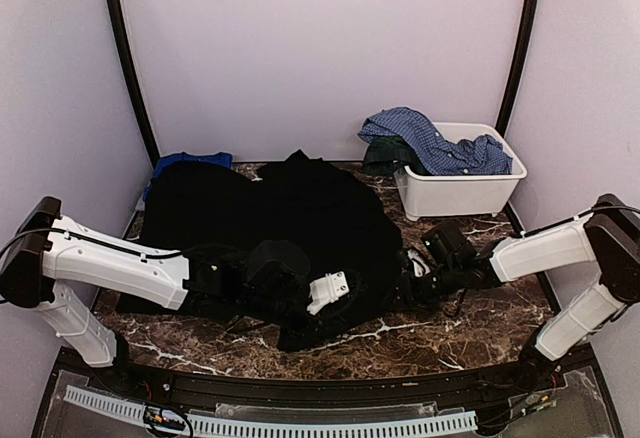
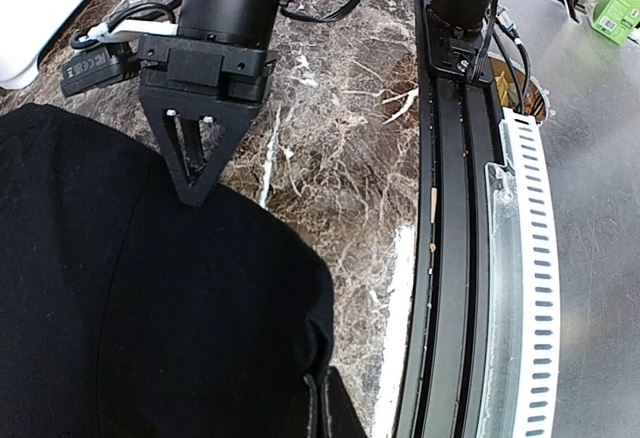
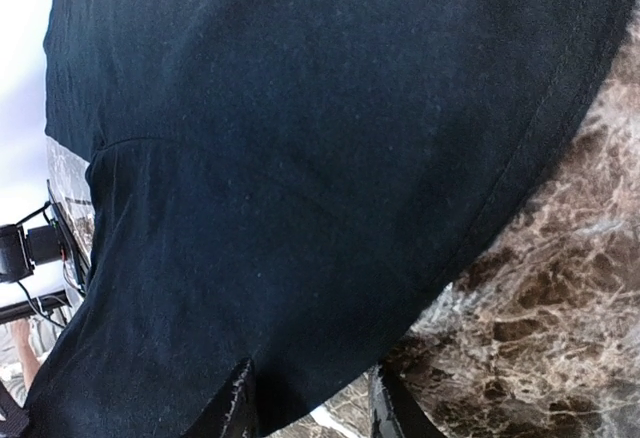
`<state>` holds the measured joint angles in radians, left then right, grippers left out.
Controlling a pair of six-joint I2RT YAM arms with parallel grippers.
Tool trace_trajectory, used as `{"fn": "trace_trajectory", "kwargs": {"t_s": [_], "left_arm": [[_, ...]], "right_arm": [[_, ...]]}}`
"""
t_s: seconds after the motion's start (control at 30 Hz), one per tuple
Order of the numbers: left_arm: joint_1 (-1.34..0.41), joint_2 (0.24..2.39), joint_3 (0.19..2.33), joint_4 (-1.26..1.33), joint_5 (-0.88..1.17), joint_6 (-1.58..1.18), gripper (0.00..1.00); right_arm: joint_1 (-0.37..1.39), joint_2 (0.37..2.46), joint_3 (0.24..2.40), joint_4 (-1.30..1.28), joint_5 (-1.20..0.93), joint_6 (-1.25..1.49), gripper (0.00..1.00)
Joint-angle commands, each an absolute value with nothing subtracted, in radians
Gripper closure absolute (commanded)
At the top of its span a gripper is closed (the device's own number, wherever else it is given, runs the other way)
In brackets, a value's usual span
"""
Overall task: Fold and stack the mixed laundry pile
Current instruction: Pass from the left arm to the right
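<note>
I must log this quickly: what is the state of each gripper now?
Left gripper: closed, apparently pinching the black garment at its edge.
Right gripper: open, fingers astride the same garment's hem.

The left arm (image 1: pixel 110 263) rises from its base at the near-left corner to a raised elbow, then runs low and nearly level toward the middle. The left hand (image 2: pixel 320 410) is fully closed, both sides pressed together. The right arm (image 1: pixel 548 246) mirrors this, with its elbow high at the far right and a downward slope inward. The right hand (image 2: pixel 190 186) points steeply down, its fingers (image 3: pixel 240 403) partly apart. The two hands are near each other but not touching.
</note>
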<state>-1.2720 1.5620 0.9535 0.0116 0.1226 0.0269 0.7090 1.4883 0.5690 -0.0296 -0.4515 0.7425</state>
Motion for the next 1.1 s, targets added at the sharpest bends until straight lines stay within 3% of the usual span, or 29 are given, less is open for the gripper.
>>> {"fn": "trace_trajectory", "kwargs": {"t_s": [0.0, 0.17, 0.23, 0.27, 0.33, 0.43, 0.6, 0.8, 0.87, 1.07], "left_arm": [[-1.279, 1.544, 0.938, 0.025, 0.148, 0.05, 1.0], [-1.288, 1.548, 0.94, 0.008, 0.095, -0.013, 0.96], [-1.267, 1.51, 0.922, -0.014, 0.087, -0.115, 0.8], [-1.238, 1.488, 0.907, -0.016, 0.085, -0.156, 0.62], [-1.179, 1.415, 0.852, -0.019, 0.062, -0.295, 0.48], [-1.042, 1.272, 0.772, -0.089, 0.026, -0.56, 0.44], [-0.869, 0.989, 0.669, -0.433, -0.125, -0.955, 0.37], [-0.636, 0.741, 0.586, -0.896, -0.168, -1.206, 0.34], [-0.513, 0.684, 0.53, -0.95, -0.113, -1.249, 0.36], [-0.419, 0.707, 0.483, -1.021, -0.117, -1.401, 0.27]], "right_arm": [[0.716, 1.514, 0.571, 0.042, -0.464, 0.761, 0.67], [0.716, 1.486, 0.571, 0.035, -0.456, 0.762, 1.0], [0.715, 1.442, 0.567, 0.006, -0.423, 0.756, 1.0], [0.712, 1.416, 0.562, -0.025, -0.405, 0.754, 1.0], [0.707, 1.365, 0.548, -0.059, -0.371, 0.757, 1.0], [0.693, 1.318, 0.529, -0.087, -0.347, 0.756, 1.0], [0.67, 1.3, 0.51, -0.081, -0.341, 0.751, 1.0], [0.642, 1.289, 0.505, -0.081, -0.333, 0.74, 1.0], [0.631, 1.28, 0.508, -0.083, -0.33, 0.738, 1.0], [0.601, 1.268, 0.518, -0.099, -0.334, 0.719, 1.0]]}}
